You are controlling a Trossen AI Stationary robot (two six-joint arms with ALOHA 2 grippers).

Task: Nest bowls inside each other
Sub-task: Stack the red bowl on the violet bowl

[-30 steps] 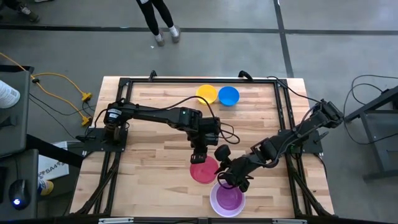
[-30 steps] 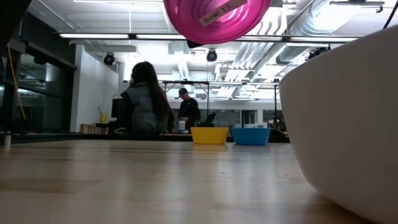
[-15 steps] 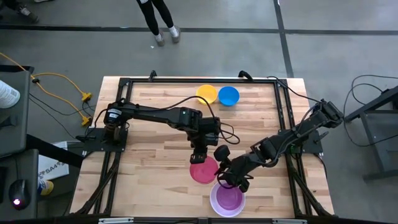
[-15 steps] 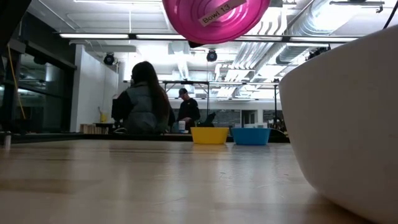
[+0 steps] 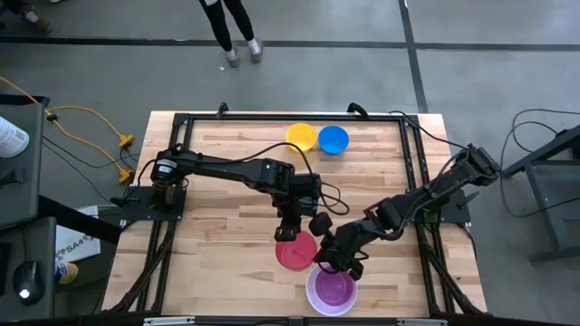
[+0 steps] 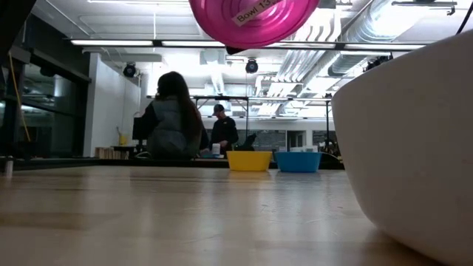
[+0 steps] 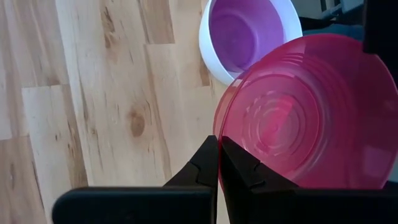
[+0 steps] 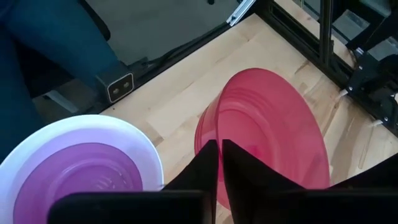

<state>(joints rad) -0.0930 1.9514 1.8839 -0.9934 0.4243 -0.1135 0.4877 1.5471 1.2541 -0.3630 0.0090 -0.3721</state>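
Observation:
The pink bowl [image 5: 296,255] hangs tilted above the table's near middle, and shows high up in the low view [image 6: 251,18]. My left gripper [image 5: 288,233] is shut on its far rim. My right gripper [image 5: 319,256] is shut on its right rim. Just nearer, the purple bowl [image 5: 332,290] sits inside the white bowl [image 5: 309,281], which rests on its base on the table. The yellow bowl [image 5: 301,137] and the blue bowl [image 5: 333,139] stand side by side on their bases at the far edge. My left gripper pinches the pink bowl's rim [image 7: 222,127] between its two fingers, on the bowl's far side. The fingers slant down from the far side. The bowl is lifted clear of the table and tilted. My right gripper pinches the pink bowl's rim [image 8: 205,134] between its two fingers, on the side toward the table's right edge. The fingers slant down from the right. The bowl hangs clear between the two grippers.
A black frame [image 5: 272,118] runs around the wooden table top. Bare wood lies to the left of the bowls [image 5: 217,244]. People stand in the room beyond the far edge [image 6: 174,118].
My right gripper has shut on the pink bowl's right rim. The bowl has tipped a little and shifted slightly toward the table's near edge, still held up by my left gripper.

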